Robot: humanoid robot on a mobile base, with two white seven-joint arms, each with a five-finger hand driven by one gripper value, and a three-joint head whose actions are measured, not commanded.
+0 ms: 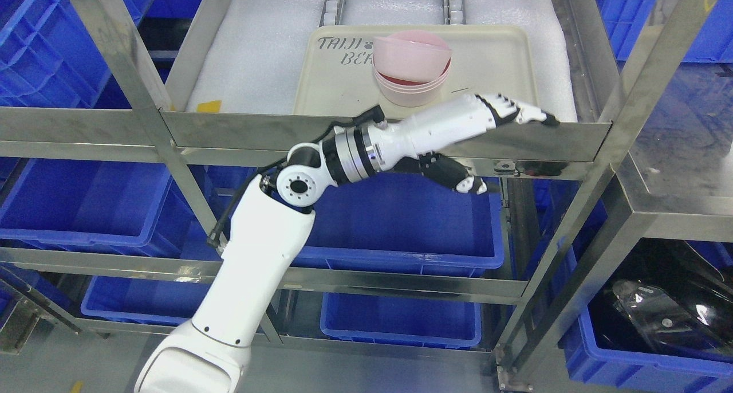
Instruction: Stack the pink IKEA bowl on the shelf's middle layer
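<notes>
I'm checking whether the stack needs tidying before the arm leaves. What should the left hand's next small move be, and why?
Probably reach back and nudge the top pink bowl level. It sits tilted on the stack of pink bowls on the cream tray, not nested flush. The left hand is open, holds nothing, and is at the shelf's front rail, just right of the stack.

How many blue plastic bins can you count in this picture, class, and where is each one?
At least 8, some cropped: upper left, upper right, left under the shelf, middle, lower left, lower middle, bottom right, far right. Others may be hidden.
</notes>
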